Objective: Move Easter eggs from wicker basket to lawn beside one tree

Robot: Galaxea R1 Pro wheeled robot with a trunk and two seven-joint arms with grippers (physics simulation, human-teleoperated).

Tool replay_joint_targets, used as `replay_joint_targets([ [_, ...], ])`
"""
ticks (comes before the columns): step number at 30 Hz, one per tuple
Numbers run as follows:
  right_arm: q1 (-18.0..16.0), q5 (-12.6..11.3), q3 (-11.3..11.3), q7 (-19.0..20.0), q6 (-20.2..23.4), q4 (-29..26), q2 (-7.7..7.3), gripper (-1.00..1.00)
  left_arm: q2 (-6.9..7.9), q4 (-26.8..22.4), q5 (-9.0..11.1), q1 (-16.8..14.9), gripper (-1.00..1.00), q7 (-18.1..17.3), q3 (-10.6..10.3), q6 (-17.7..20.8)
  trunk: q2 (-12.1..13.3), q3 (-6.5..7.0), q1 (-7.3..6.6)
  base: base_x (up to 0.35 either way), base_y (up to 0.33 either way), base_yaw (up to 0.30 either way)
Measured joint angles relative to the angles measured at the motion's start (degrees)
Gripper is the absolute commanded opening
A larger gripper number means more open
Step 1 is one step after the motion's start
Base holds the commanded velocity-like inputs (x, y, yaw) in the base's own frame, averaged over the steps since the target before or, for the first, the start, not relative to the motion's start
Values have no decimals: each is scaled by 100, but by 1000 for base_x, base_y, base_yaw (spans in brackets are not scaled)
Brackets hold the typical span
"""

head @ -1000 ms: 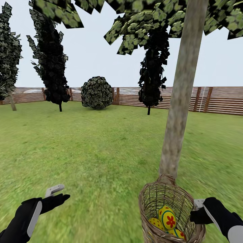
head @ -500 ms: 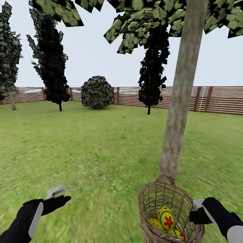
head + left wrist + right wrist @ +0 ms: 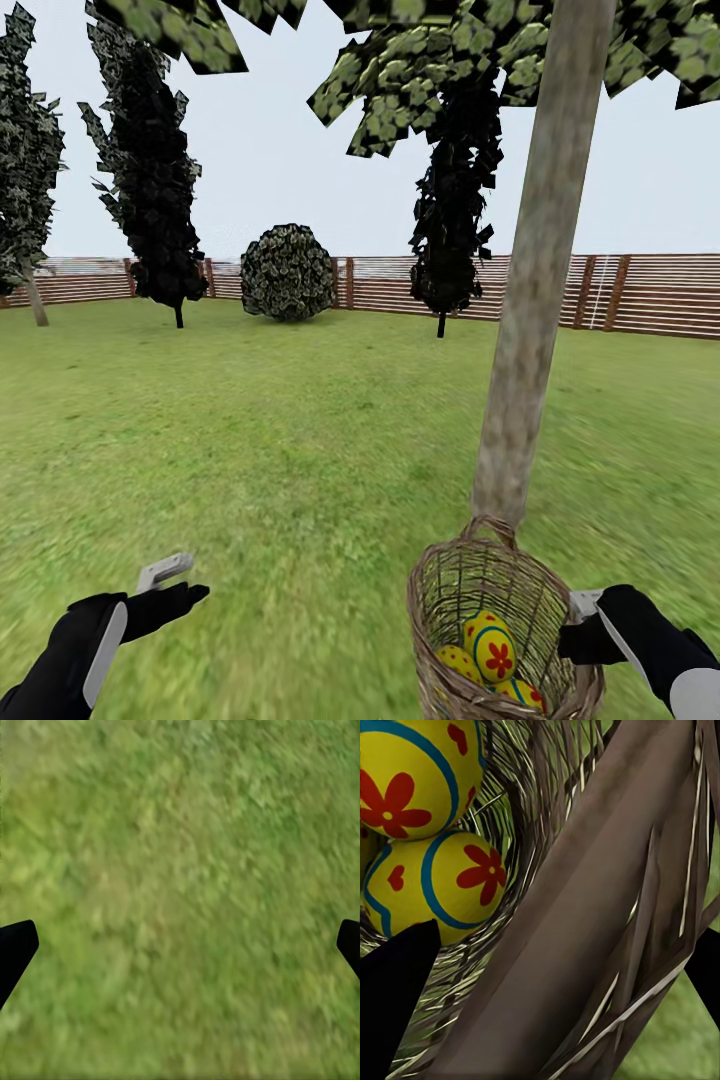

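The wicker basket [image 3: 470,590] hangs at the lower right of the head view, just in front of the foot of the tree [image 3: 530,300]. My right gripper [image 3: 575,628] is shut on its rim; the right wrist view has that rim [image 3: 585,907] running between the two dark fingers [image 3: 394,1005]. Three yellow Easter eggs [image 3: 492,646] with red flowers and blue bands lie inside, two of them large in the right wrist view [image 3: 412,772] [image 3: 450,892]. My left gripper [image 3: 175,585] is open over bare lawn [image 3: 300,450], its fingertips [image 3: 15,949] spread wide above grass.
Dark cypress-like trees [image 3: 150,170] [image 3: 450,200] and a round bush [image 3: 287,272] stand far back before a slatted wooden fence [image 3: 640,295]. Another tree [image 3: 25,180] stands at the left edge. Open grass stretches left of the trunk.
My left hand has sunk a little towards the grass. The basket and right gripper have barely shifted.
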Motion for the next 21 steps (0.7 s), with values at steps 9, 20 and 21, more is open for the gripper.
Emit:
replay_joint_targets([
  [9, 0, -1, 1, 0, 1, 0, 8, -100, -20, 11, -3, 0, 100, 0, 0, 0, -361, -162, 198, 0, 0, 0],
  [20, 0, 4, 0, 0, 1, 0, 8, -100, -35, 20, -12, 0, 100, -1, 0, 0, -802, -359, 439, 0, 0, 0],
  [21, 0, 8, 0, 0, 0, 0, 8, -100, -35, 20, -13, 0, 100, -1, 0, 0, -842, -377, 461, 0, 0, 0],
])
